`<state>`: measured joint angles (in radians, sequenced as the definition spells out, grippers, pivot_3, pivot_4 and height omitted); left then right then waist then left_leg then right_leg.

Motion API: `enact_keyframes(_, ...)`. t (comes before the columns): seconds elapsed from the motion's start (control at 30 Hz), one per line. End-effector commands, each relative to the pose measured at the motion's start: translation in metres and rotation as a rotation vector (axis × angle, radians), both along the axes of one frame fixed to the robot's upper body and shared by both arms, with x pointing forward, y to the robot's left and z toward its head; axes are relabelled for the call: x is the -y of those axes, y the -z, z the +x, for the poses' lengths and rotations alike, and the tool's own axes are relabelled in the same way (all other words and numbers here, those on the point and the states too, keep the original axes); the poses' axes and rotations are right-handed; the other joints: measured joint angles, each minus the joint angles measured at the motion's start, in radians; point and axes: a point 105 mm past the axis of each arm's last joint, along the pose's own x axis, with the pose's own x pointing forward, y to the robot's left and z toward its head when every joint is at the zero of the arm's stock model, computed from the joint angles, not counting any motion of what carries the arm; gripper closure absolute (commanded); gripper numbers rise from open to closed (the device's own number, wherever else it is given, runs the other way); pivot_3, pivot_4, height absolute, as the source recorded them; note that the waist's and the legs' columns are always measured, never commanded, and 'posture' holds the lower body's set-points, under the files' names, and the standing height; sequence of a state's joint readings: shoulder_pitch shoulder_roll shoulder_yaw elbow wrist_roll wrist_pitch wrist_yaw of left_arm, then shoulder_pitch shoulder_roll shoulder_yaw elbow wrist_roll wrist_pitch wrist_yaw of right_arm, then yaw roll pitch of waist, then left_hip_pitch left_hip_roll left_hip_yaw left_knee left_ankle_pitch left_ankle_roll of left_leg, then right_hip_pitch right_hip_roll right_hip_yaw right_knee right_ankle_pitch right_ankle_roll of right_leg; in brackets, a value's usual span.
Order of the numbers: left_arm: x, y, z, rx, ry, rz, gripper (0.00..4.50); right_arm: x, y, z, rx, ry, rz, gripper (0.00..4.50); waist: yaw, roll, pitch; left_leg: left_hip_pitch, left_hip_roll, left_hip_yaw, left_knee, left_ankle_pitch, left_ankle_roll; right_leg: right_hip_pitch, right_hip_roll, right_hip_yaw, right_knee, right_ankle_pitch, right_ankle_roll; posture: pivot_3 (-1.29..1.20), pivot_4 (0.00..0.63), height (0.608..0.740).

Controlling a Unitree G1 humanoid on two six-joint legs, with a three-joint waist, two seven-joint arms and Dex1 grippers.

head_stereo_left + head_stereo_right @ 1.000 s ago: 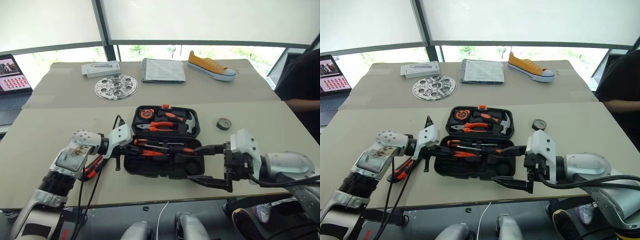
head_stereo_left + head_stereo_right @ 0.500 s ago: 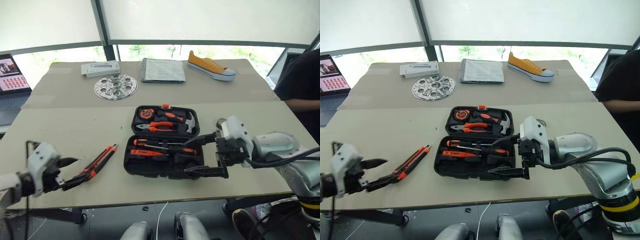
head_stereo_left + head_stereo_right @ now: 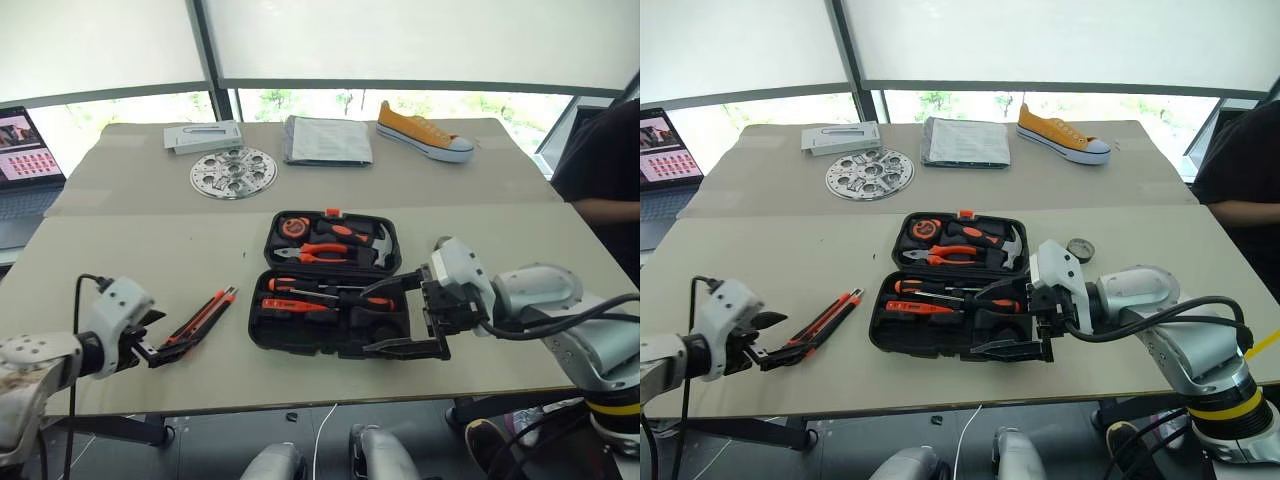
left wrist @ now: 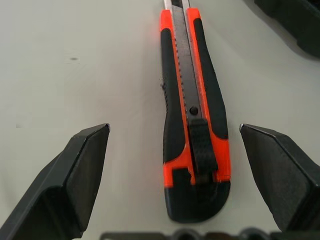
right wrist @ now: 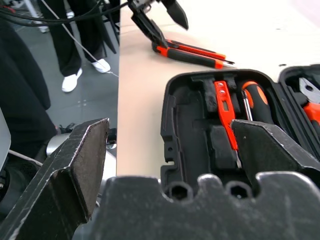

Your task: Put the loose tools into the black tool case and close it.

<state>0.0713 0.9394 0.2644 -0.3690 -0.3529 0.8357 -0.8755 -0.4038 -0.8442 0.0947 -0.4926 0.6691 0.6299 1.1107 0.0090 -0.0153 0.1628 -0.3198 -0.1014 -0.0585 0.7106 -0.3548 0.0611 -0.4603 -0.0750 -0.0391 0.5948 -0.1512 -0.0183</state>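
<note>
The black tool case (image 3: 262, 335) lies open mid-table, with two orange-and-black screwdrivers (image 3: 330, 288) and a slim orange tester (image 3: 288, 305) in its near half. An orange-black utility knife (image 3: 200, 320) lies loose on the table left of the case. My left gripper (image 3: 152, 342) is open at the knife's near end; in the left wrist view the knife (image 4: 194, 115) lies between the two fingers (image 4: 70, 185), touching neither. My right gripper (image 3: 977, 321) hangs open over the case's front right part. A small dark tape roll (image 3: 1079, 248) sits on the table behind it.
Pliers, hammer and tape measure (image 3: 292, 227) fill the case's far half. At the back lie a yellow shoe (image 3: 422, 131), folded grey cloth (image 3: 327, 140), metal disc (image 3: 232, 172) and white box (image 3: 203, 136). A laptop (image 3: 25, 150) stands far left, a person (image 3: 605, 160) at right.
My left gripper left the case's left edge, swung out left, opened, and now straddles the knife's near end. My right gripper edged left over the case.
</note>
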Motion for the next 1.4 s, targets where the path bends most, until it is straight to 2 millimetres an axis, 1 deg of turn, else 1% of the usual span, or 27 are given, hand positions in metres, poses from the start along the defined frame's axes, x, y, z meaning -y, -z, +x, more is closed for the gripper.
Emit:
enact_keyframes(0.03, -0.004, 0.014, 0.006, -0.051, -0.005, 0.051, 0.02, -0.002, -0.011, -0.006, 0.064, 0.005, 0.023, 0.00, 0.001, 0.000, 0.000, 0.000, 0.000, 0.000, 0.000, 0.000, 0.000, 0.000, 0.000, 0.000, 0.000, 0.000, 0.000, 0.00, 0.150, 0.739)
enact_keyframes(0.1, -0.004, 0.020, 0.008, -0.075, -0.001, 0.054, 0.55, -0.002, -0.011, -0.008, 0.064, 0.015, 0.025, 0.00, 0.002, 0.001, 0.000, 0.000, 0.000, 0.000, 0.000, 0.000, 0.000, 0.000, 0.000, 0.000, 0.000, 0.000, 0.000, 0.00, 0.150, 0.739)
enact_keyframes(0.13, -0.004, 0.022, 0.008, -0.083, -0.002, 0.054, 0.63, -0.001, -0.011, -0.008, 0.064, 0.019, 0.025, 0.00, 0.003, 0.001, 0.000, 0.001, 0.000, 0.000, 0.000, 0.000, -0.001, 0.001, -0.001, 0.000, 0.001, 0.000, 0.000, 0.00, 0.150, 0.739)
enact_keyframes(0.17, -0.007, 0.024, 0.009, -0.087, -0.009, 0.060, 1.17, -0.001, -0.011, -0.009, 0.065, 0.027, 0.024, 0.00, 0.003, 0.001, 0.000, 0.001, 0.000, 0.000, 0.000, 0.000, -0.001, 0.001, -0.001, 0.000, 0.001, 0.000, 0.000, 0.00, 0.150, 0.739)
enact_keyframes(0.2, -0.009, 0.025, 0.009, -0.089, -0.013, 0.063, 1.40, 0.000, -0.011, -0.009, 0.066, 0.032, 0.023, 0.00, 0.004, 0.002, -0.001, 0.002, 0.000, 0.000, 0.000, -0.001, -0.001, 0.002, -0.001, 0.001, 0.001, 0.000, 0.000, 0.00, 0.150, 0.739)
enact_keyframes(0.27, -0.012, 0.024, 0.009, -0.086, -0.010, 0.063, 2.20, 0.002, -0.011, -0.009, 0.071, 0.045, 0.018, 0.00, 0.003, 0.004, -0.002, 0.002, 0.000, 0.000, 0.000, -0.001, -0.002, 0.002, -0.001, 0.001, 0.001, 0.000, 0.000, 0.00, 0.150, 0.739)
enact_keyframes(0.3, -0.012, 0.018, 0.012, -0.065, -0.006, 0.051, 2.54, 0.003, -0.010, -0.008, 0.071, 0.053, 0.016, 0.00, 0.003, 0.005, -0.002, 0.003, 0.000, 0.000, 0.000, -0.001, -0.001, 0.002, -0.001, 0.001, 0.001, 0.000, 0.000, 0.00, 0.150, 0.739)
enact_keyframes(0.33, -0.010, 0.011, 0.015, -0.035, 0.018, 0.034, 2.75, 0.004, -0.010, -0.009, 0.070, 0.061, 0.013, 0.00, 0.003, 0.005, -0.003, 0.003, 0.000, 0.000, 0.000, 0.000, -0.001, 0.002, -0.001, 0.001, 0.001, 0.000, 0.000, 0.00, 0.150, 0.739)
enact_keyframes(0.4, -0.002, -0.012, 0.020, 0.038, 0.112, 0.007, 2.75, 0.007, -0.008, -0.010, 0.052, 0.076, 0.000, 0.00, 0.003, 0.005, -0.002, 0.002, 0.000, 0.000, 0.000, 0.000, -0.001, 0.002, -0.001, 0.001, 0.001, 0.000, 0.000, 0.00, 0.150, 0.739)
enact_keyframes(0.43, 0.001, -0.019, 0.021, 0.057, 0.142, 0.003, 2.75, 0.009, -0.007, -0.011, 0.045, 0.081, -0.005, 0.00, 0.003, 0.005, -0.002, 0.002, 0.000, 0.000, 0.000, 0.000, -0.001, 0.001, -0.001, 0.001, 0.001, 0.000, 0.000, 0.00, 0.150, 0.739)
enact_keyframes(0.47, 0.013, -0.038, 0.025, 0.115, 0.241, -0.025, 2.75, 0.012, -0.005, -0.014, 0.020, 0.087, -0.012, 0.00, 0.003, 0.005, -0.002, 0.001, 0.000, 0.000, 0.000, 0.000, 0.000, 0.001, -0.001, 0.001, 0.001, 0.000, 0.000, 0.00, 0.150, 0.739)
enact_keyframes(0.53, 0.036, -0.067, 0.027, 0.196, 0.422, -0.062, 2.75, 0.015, -0.003, -0.020, -0.003, 0.087, -0.023, 0.00, 0.014, 0.002, -0.001, -0.001, 0.000, 0.000, 0.001, 0.000, 0.000, 0.001, -0.001, 0.000, 0.001, 0.000, 0.000, 0.00, 0.150, 0.739)
enact_keyframes(0.57, 0.046, -0.076, 0.026, 0.213, 0.504, -0.066, 2.75, 0.017, -0.002, -0.023, -0.004, 0.089, -0.030, 0.00, 0.019, 0.001, 0.000, -0.003, 0.000, -0.001, 0.002, 0.000, 0.000, 0.000, -0.001, -0.001, 0.000, 0.000, 0.000, 0.00, 0.150, 0.739)
enact_keyframes(0.63, 0.067, -0.085, 0.025, 0.198, 0.650, -0.063, 2.75, 0.019, 0.001, -0.025, 0.005, 0.109, -0.045, 0.00, 0.023, 0.000, 0.000, -0.003, -0.001, -0.001, 0.003, 0.000, -0.001, 0.001, -0.002, -0.002, 0.000, 0.000, 0.000, 0.00, 0.150, 0.739)
enact_keyframes(0.7, 0.087, -0.084, 0.024, 0.165, 0.777, -0.051, 2.75, 0.021, 0.003, -0.026, 0.010, 0.132, -0.047, 0.00, 0.018, 0.000, 0.000, -0.001, -0.002, -0.001, 0.002, 0.000, -0.001, 0.001, -0.002, -0.001, 0.000, 0.000, 0.001, 0.00, 0.150, 0.739)
enact_keyframes(0.73, 0.095, -0.080, 0.020, 0.134, 0.850, -0.036, 2.75, 0.022, 0.003, -0.028, 0.009, 0.142, -0.046, 0.00, 0.014, 0.000, 0.000, -0.001, -0.002, 0.000, 0.002, 0.000, -0.001, 0.001, -0.003, -0.001, 0.000, 0.000, 0.001, 0.00, 0.150, 0.739)
enact_keyframes(0.8, 0.108, -0.071, 0.017, 0.094, 0.957, -0.005, 2.75, 0.022, 0.004, -0.029, 0.011, 0.157, -0.046, 0.00, 0.002, 0.000, 0.000, -0.001, -0.002, 0.000, 0.002, 0.000, 0.000, 0.001, -0.003, -0.001, 0.000, 0.000, 0.001, 0.00, 0.150, 0.739)
enact_keyframes(0.87, 0.117, -0.062, 0.020, 0.065, 1.013, 0.026, 2.75, 0.022, 0.005, -0.032, 0.013, 0.169, -0.046, 0.00, -0.004, 0.000, 0.000, -0.001, -0.002, 0.000, 0.002, 0.000, 0.000, 0.001, -0.002, 0.000, 0.000, 0.000, 0.001, 0.00, 0.150, 0.739)
enact_keyframes(1.03, 0.138, -0.036, 0.034, 0.004, 1.084, 0.114, 2.75, 0.025, 0.006, -0.036, 0.017, 0.221, -0.038, 0.00, 0.004, 0.000, 0.000, -0.001, 0.000, 0.000, 0.003, 0.001, 0.000, 0.001, -0.002, 0.001, 0.000, 0.001, 0.000, 0.00, 0.150, 0.739)
enact_keyframes(1.2, 0.148, -0.033, 0.047, 0.010, 1.091, 0.118, 2.75, 0.026, 0.007, -0.039, 0.014, 0.252, -0.034, 0.00, 0.006, -0.001, 0.001, -0.002, 0.000, 0.000, 0.003, 0.000, 0.001, 0.001, -0.002, 0.001, 0.000, 0.001, 0.000, 0.00, 0.150, 0.739)
enact_keyframes(1.4, 0.162, -0.035, 0.053, 0.003, 1.120, 0.096, 2.75, 0.025, 0.006, -0.037, 0.021, 0.278, -0.021, 0.00, 0.005, -0.001, 0.001, -0.002, 0.000, 0.000, 0.004, 0.000, 0.001, 0.001, -0.002, 0.001, 0.000, 0.001, 0.000, 0.00, 0.150, 0.739)
